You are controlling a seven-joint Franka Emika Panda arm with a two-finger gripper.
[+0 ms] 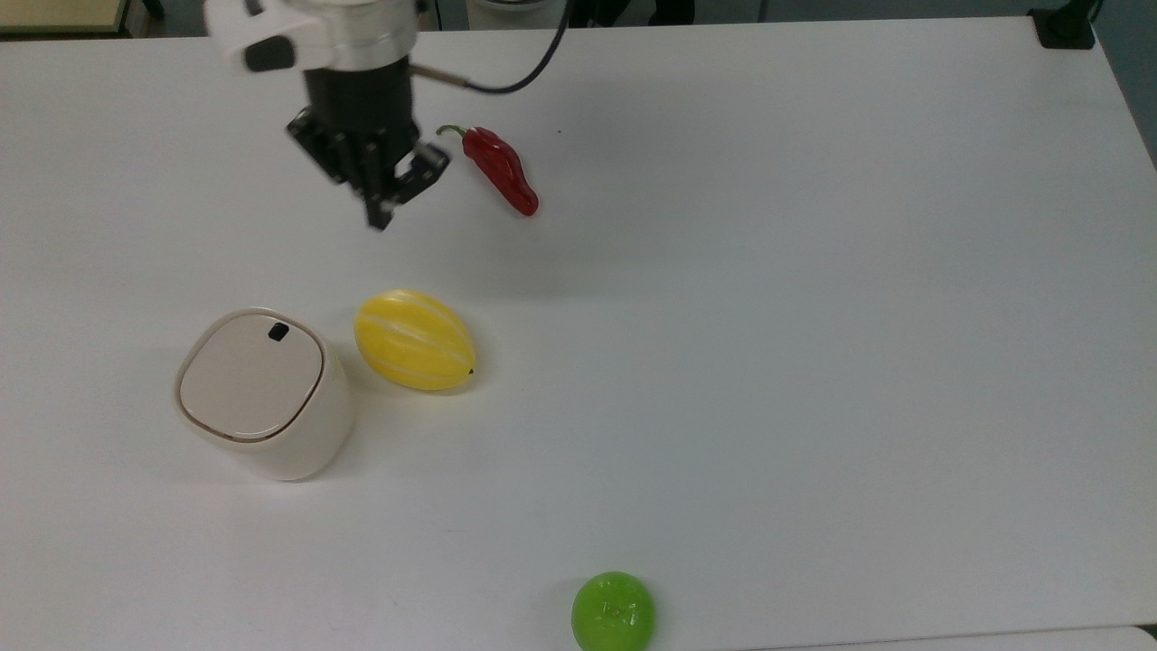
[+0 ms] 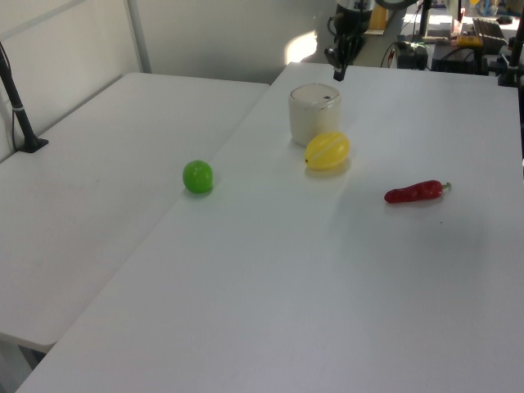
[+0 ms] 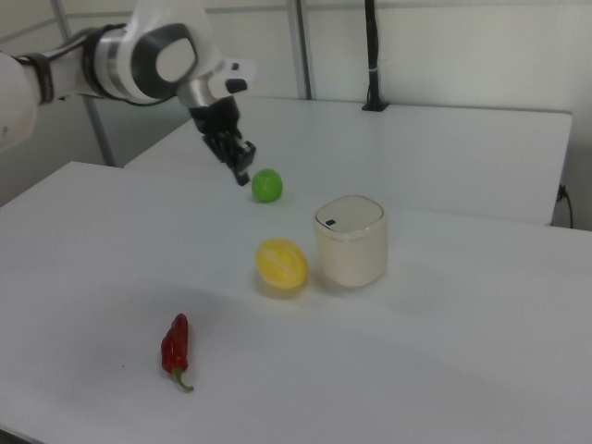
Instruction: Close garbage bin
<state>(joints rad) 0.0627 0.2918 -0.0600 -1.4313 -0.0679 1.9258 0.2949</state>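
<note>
At the top view's left, your garbage bin (image 1: 262,398) sits just beside the melon (image 1: 414,340), lid flat, so closing looks done. Farther right, the gripper (image 1: 380,212) hangs clear, fingers narrow, holding nothing.

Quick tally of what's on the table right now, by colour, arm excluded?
Cream: 1, the garbage bin, lid down flat
Yellow: 1, the melon
Red: 1, the chili pepper
Green: 1, the round fruit
Total: 4
</note>
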